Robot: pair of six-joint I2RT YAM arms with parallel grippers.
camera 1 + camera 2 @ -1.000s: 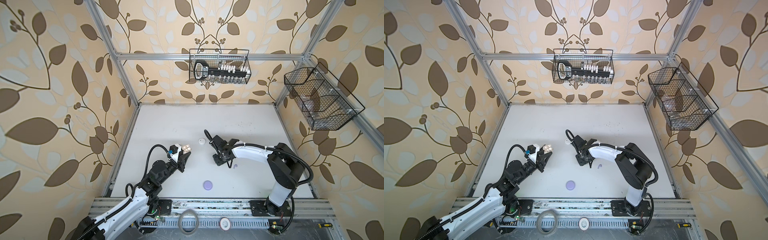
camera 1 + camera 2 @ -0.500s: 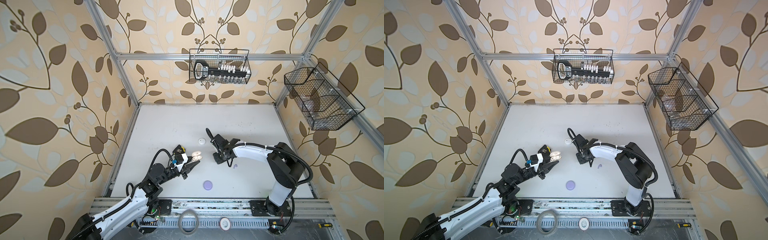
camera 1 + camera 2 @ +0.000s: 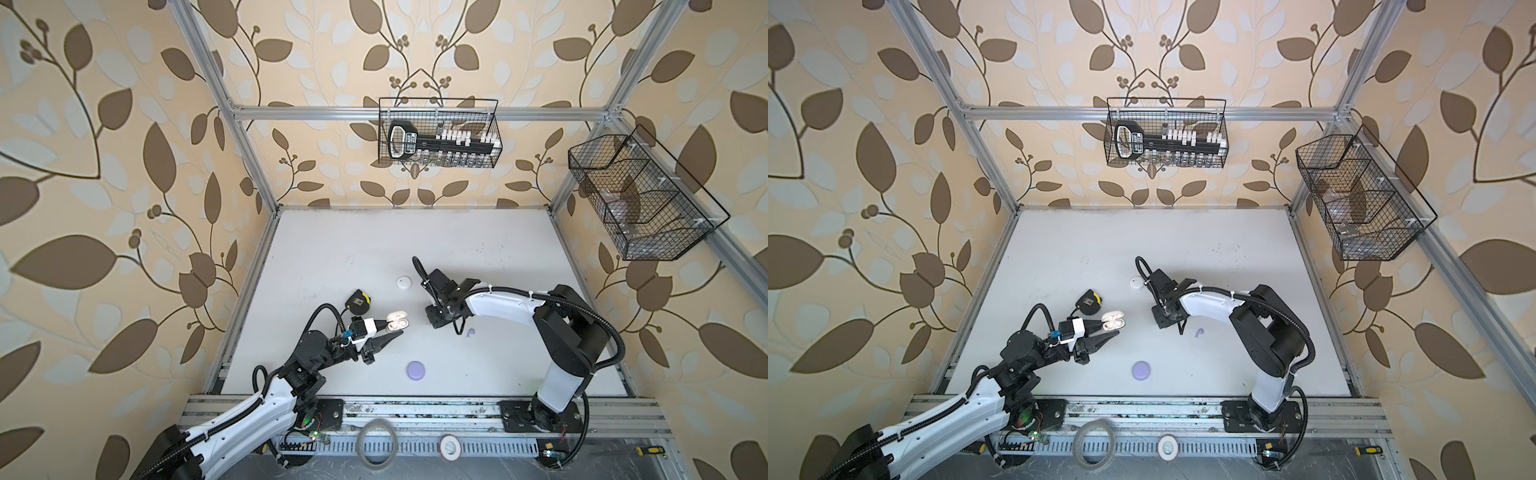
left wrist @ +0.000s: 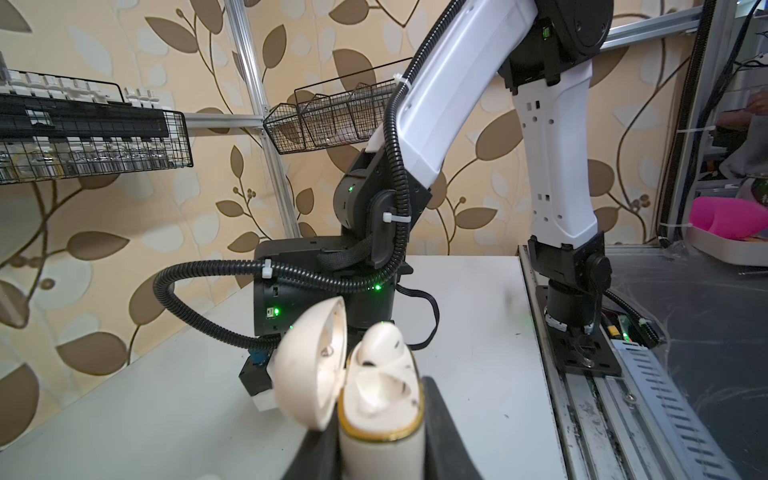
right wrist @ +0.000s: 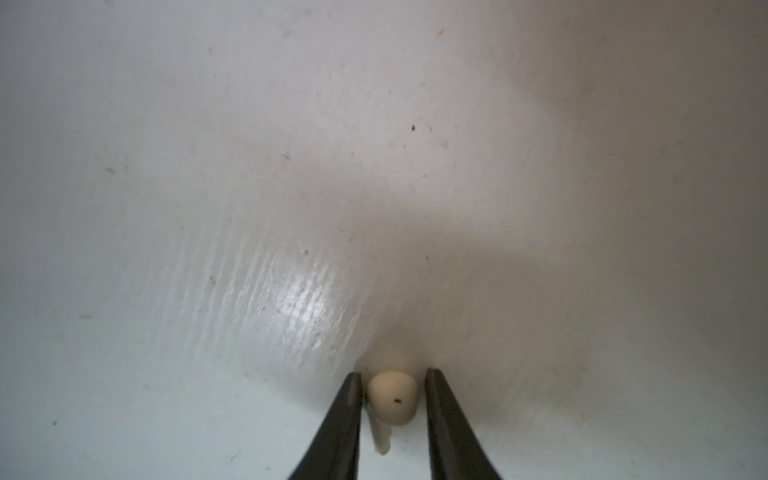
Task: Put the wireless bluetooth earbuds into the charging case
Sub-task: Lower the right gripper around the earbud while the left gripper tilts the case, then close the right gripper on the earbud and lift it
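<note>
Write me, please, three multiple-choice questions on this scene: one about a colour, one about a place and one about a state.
1. What colour is the charging case in the left gripper? A black; B lavender; C cream.
2. Where is the lavender earbud? A in that case; B on the table near the right gripper; C between the left gripper's jaws.
3. The case's lid is: A open; B shut; C missing.
C: the wrist view shows cream plastic. B: it lies on the table. A: it stands swung back.

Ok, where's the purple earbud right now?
In both top views the purple earbud lies on the table right of centre, beside the right gripper, up-right of the purple case.
</note>
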